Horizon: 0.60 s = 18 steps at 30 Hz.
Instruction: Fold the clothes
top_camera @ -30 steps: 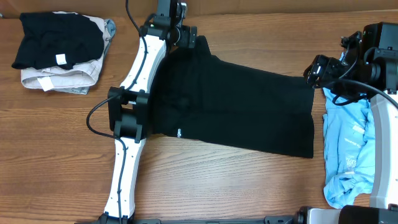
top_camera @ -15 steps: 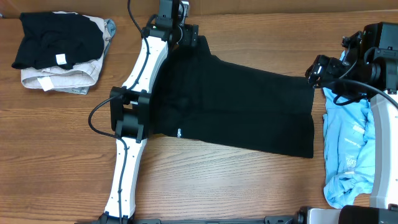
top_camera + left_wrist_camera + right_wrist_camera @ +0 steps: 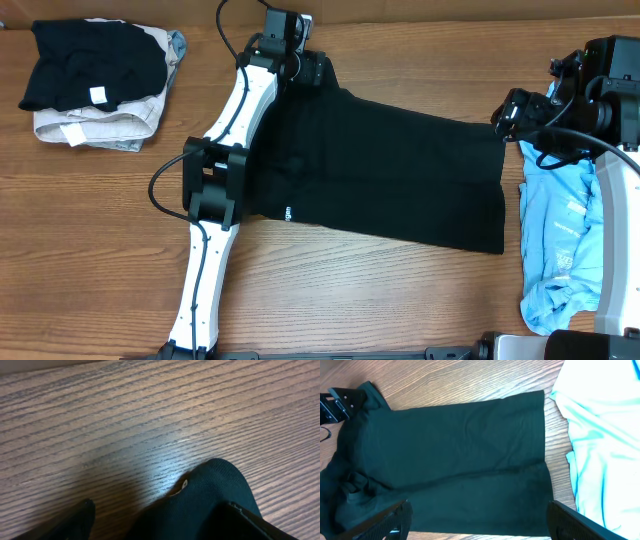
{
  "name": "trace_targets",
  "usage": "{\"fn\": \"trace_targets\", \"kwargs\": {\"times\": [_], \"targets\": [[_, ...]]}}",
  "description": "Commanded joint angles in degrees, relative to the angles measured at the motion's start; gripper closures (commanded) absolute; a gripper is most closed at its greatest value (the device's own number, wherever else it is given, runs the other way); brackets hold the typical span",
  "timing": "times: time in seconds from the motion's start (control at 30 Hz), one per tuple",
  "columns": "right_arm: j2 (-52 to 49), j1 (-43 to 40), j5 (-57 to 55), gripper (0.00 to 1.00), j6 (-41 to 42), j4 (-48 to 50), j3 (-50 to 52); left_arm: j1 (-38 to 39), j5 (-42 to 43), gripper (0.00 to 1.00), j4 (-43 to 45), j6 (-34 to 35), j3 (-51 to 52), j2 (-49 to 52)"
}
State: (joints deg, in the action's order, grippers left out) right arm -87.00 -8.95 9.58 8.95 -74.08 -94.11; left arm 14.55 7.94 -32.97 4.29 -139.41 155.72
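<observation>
A black garment (image 3: pixel 390 170) lies spread flat across the middle of the wooden table, and it fills the right wrist view (image 3: pixel 455 455). My left gripper (image 3: pixel 308 70) is low at its far left corner. In the left wrist view the fingers (image 3: pixel 160 510) stand wide apart, with that corner of cloth (image 3: pixel 215 490) lying between them. My right gripper (image 3: pixel 503 115) is open and empty, raised above the garment's right edge; its fingers (image 3: pixel 477 520) frame the cloth from above.
A light blue garment (image 3: pixel 560 230) lies crumpled at the right edge under the right arm, and it also shows in the right wrist view (image 3: pixel 605 435). A stack of folded clothes (image 3: pixel 95 85), black on top of beige, sits at the far left.
My left gripper has shifted a little to the right and nearer, onto the garment's far left corner. The right arm and the garment have not moved.
</observation>
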Motion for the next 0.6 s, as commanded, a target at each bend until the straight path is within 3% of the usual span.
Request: {"fn": "trace_targets", "kwargs": {"times": [0.0,0.07,0.1,0.17,0.23,0.43,0.57], "targets": [[0.17,0.04,-0.61,0.11,-0.44,0.48,0.26,0.26,0.48,0.17,0.46,-0.07,1.42,0.57],[0.17,0.04,-0.61,0.12,-0.42,0.48,0.26,0.26,0.50,0.21,0.44,-0.07,1.42,0.79],[0.17,0.04,-0.61,0.12,-0.44,0.48,0.26,0.28,0.55,0.29,0.48,-0.04,1.42,0.87],[0.17,0.04,-0.61,0.12,-0.44,0.48,0.26,0.37,0.72,0.60,0.42,-0.02,1.42,1.09],[0.17,0.04,-0.61,0.12,-0.44,0.50,0.26,0.48,0.94,0.75,0.13,0.07,1.42,1.36],[0.17,0.04,-0.61,0.12,-0.42,0.68,0.26,0.59,0.59,0.96,-0.92,0.24,1.40,1.44],[0.17,0.04,-0.59,0.18,0.13,2.03,0.26,0.02,0.48,0.96,-2.03,1.42,-0.20,0.39]]}}
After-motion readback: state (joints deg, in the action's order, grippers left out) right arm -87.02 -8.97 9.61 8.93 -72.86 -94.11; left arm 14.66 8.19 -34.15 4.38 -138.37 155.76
